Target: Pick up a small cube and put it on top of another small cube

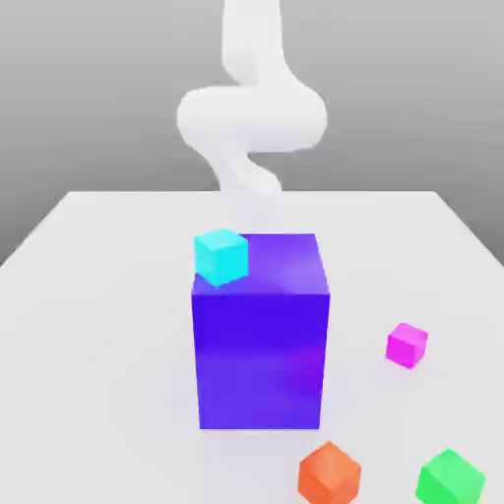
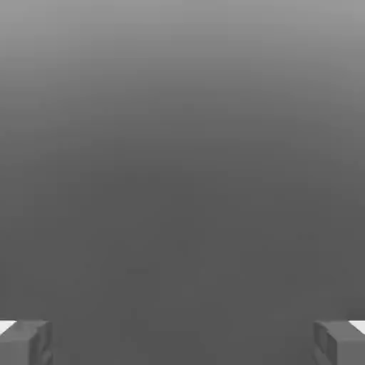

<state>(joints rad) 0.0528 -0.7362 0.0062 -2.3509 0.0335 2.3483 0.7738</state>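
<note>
Nothing is picked up yet, so by my reading you are at the start, with the reach toward a cube ahead of you.

From the exterior view, take the big glossy blue-purple block as your landmark: a tall, smooth, square-edged box standing on the flat matte white table. The small bright magenta cube, plain and glossy, lies on the table well apart from the block, toward the exterior view's right, tilted slightly askew to the block's faces. A small cyan cube rests on the block's top, at the corner toward the exterior view's left. Nearer the camera than the block sit a small orange cube and a small green cube, both on the table. The smooth white arm rises behind the block.

From the hand view, the gripper has its two grey, blocky fingertips spread wide with nothing between them, against plain grey background.

Your next move, as I judge it, calls for bringing the hand over the magenta cube, squaring the fingers to its flat faces, then descending. Slick faces and small size leave little margin for a skewed grip.
</note>
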